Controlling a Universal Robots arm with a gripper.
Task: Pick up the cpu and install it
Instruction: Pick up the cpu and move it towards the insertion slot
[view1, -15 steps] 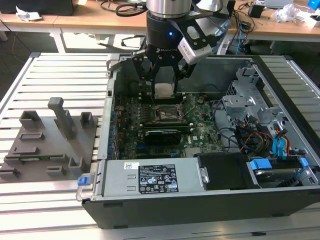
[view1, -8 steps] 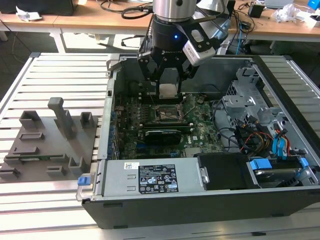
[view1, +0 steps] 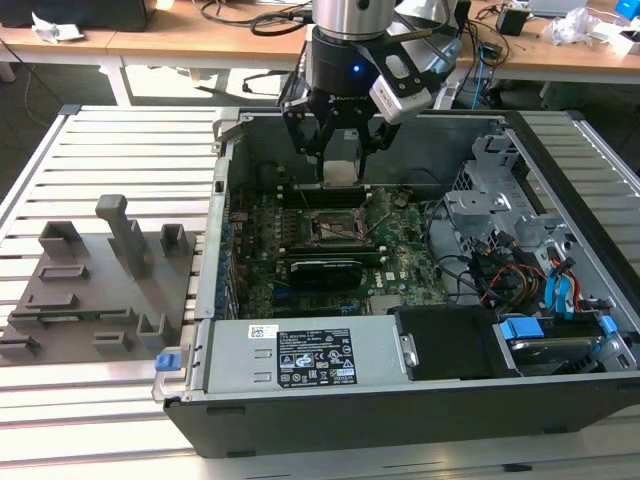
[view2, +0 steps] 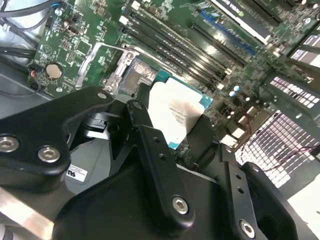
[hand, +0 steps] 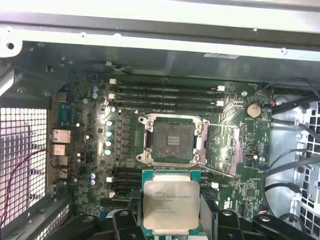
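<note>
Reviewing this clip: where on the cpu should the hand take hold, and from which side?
By two opposite thin edges, coming from above its flat metal top. The cpu is a thin flat square, so only its rim offers grip, and its underside must stay free for the socket. The hand holds it that way now, edge to edge.

Silver arm (view1: 350, 15); black claw (view1: 341, 158), blue light (view1: 354, 69), silver screws (view2: 180, 204).
</note>
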